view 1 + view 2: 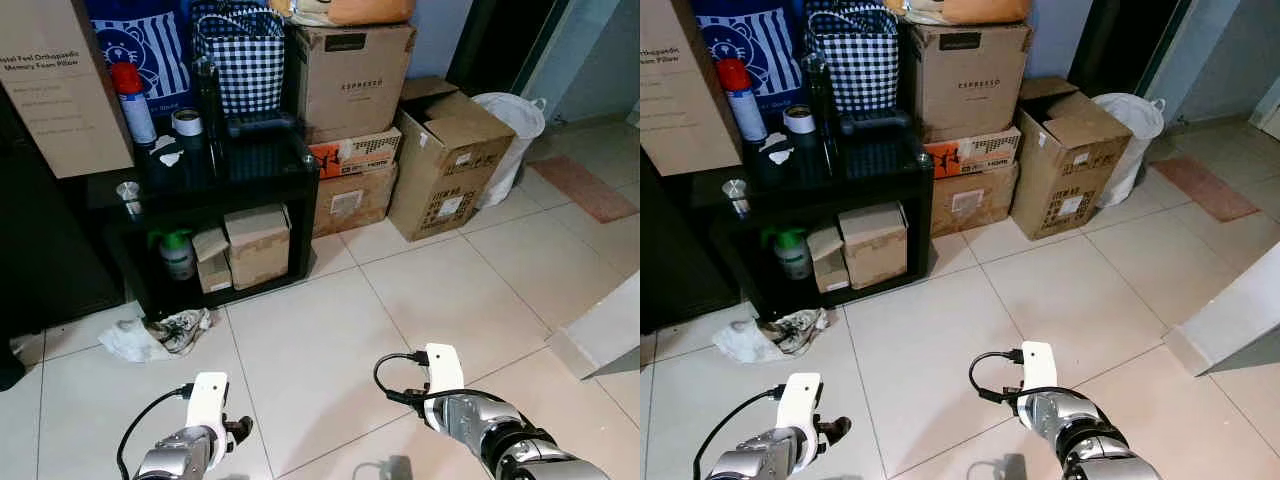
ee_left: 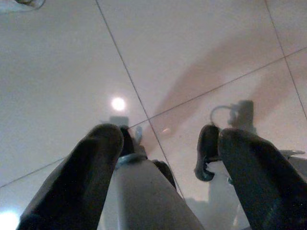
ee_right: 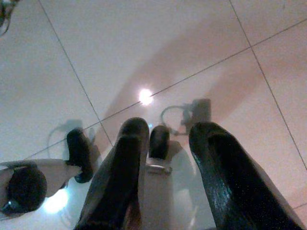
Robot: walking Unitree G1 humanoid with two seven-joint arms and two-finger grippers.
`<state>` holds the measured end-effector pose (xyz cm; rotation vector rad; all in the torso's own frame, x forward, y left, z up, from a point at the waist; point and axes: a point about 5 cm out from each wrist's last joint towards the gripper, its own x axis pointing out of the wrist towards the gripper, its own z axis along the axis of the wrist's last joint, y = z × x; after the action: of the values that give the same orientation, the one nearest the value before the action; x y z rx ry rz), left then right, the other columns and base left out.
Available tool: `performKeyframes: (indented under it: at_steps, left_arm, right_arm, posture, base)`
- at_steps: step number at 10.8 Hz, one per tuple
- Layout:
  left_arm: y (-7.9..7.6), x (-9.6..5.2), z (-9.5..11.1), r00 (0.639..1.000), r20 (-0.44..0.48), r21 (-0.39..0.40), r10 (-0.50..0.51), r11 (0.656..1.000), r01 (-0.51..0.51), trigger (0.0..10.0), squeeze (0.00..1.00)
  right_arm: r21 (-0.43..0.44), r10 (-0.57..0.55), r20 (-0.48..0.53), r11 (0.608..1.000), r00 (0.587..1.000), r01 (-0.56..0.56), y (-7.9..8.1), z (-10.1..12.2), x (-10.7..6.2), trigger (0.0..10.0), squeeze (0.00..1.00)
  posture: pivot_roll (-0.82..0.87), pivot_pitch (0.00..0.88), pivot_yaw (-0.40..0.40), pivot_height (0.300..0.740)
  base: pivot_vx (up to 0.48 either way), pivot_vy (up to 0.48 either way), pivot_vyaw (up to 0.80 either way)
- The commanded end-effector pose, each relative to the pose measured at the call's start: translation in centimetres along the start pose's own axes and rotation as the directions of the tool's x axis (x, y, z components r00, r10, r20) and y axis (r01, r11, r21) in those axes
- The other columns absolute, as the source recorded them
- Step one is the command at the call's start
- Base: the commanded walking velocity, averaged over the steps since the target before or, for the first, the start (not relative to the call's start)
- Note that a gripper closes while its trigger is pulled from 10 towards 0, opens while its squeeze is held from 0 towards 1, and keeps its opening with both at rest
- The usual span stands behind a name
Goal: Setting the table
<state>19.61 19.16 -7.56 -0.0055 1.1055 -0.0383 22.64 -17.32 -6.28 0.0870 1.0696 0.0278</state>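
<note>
Setting the table has not begun: my left pincer [image 2: 163,158] and right pincer [image 3: 165,158], both spread and empty, hang over floor tiles [image 1: 330,340] short of the black shelf unit [image 1: 200,190].

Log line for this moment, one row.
left gripper: open, empty, over floor tiles | right gripper: open, empty | black shelf ahead

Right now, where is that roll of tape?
In the left eye view the roll of tape lies on top of the black shelf unit, ahead and to the robot's left, between the red-capped spray can and the checked bag.
</note>
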Motion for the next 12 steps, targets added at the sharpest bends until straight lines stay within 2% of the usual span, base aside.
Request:
performKeyframes:
  at_steps: [1,3,5,6,7,8,9,10,11,12]
  left_arm:
    - [1.8,-0.1,-0.3,0.995,-0.026,0.040,0.100,0.994,-0.099,10.0,0.00]
    - [1.8,-0.1,-0.1,0.995,-0.016,0.038,0.101,0.994,-0.101,10.0,0.00]
    - [2.1,-0.2,-0.1,0.993,0.006,0.022,0.117,0.993,-0.117,10.0,0.00]
    - [2.6,-0.2,0.1,0.991,0.032,0.008,0.133,0.991,-0.134,10.0,1.00]
    - [4.1,-1.0,3.3,0.955,0.253,0.036,0.153,0.985,-0.168,10.0,1.00]
    - [4.7,-2.9,7.2,0.866,0.487,0.056,0.112,0.986,-0.159,10.0,1.00]
    - [4.1,-8.3,12.1,0.664,0.747,0.134,0.033,0.971,-0.199,10.0,1.00]
    - [3.4,-10.0,13.5,0.610,0.792,0.158,0.005,0.964,-0.214,10.0,1.00]
    - [0.9,-12.9,15.5,0.538,0.837,0.241,-0.095,0.948,-0.208,10.0,0.00]
    - [-1.4,-14.3,16.0,0.493,0.852,0.312,-0.174,0.926,-0.212,10.0,0.00]
  right_arm:
    - [-0.013,-0.089,-0.010,0.996,0.996,0.089,-2.5,-1.8,-0.3,10.0,0.00]
    - [-0.017,-0.082,0.006,0.997,0.997,0.082,-2.4,-1.5,-0.3,10.0,0.00]
    - [0.037,-0.061,0.043,0.998,0.997,0.059,-2.3,-1.0,-0.3,10.0,0.00]
    - [0.063,-0.058,0.091,0.997,0.994,0.053,-2.3,0.0,-0.3,10.0,1.00]
    - [0.004,0.012,0.326,1.000,0.945,-0.014,-2.3,5.8,-1.3,10.0,1.00]
    - [-0.118,0.045,0.522,0.993,0.852,0.020,-2.0,11.3,-3.2,10.0,1.00]
    - [-0.238,0.132,0.712,0.970,0.690,0.059,0.2,17.1,-7.0,10.0,0.00]
    - [-0.238,0.155,0.739,0.971,0.656,0.038,1.2,18.3,-8.3,10.0,0.00]
    - [-0.376,0.333,0.737,0.925,0.588,-0.053,3.4,19.6,-11.1,10.0,0.00]
    - [-0.464,0.457,0.692,0.875,0.559,-0.140,4.5,19.2,-13.0,10.0,0.00]
  posture:
    - [0.05,0.000,-0.099,0.740]
    - [0.05,0.000,-0.099,0.740]
    - [0.05,0.000,-0.098,0.740]
    - [0.06,0.000,-0.096,0.740]
    - [0.04,0.000,-0.083,0.740]
    - [0.03,0.000,-0.087,0.740]
    - [0.02,0.000,-0.107,0.740]
    - [0.02,0.000,-0.113,0.740]
    - [0.02,0.000,-0.132,0.740]
    - [0.01,0.000,-0.152,0.740]
  base:
    - [0.000,0.000,0.00]
    - [0.000,0.000,0.00]
    - [0.000,0.000,0.00]
    - [0.000,0.000,0.00]
    - [0.000,0.000,0.00]
    - [0.000,0.000,0.00]
    - [0.000,0.000,0.00]
    - [0.000,0.000,0.00]
    - [0.000,0.000,0.00]
    - [0.000,0.000,0.00]
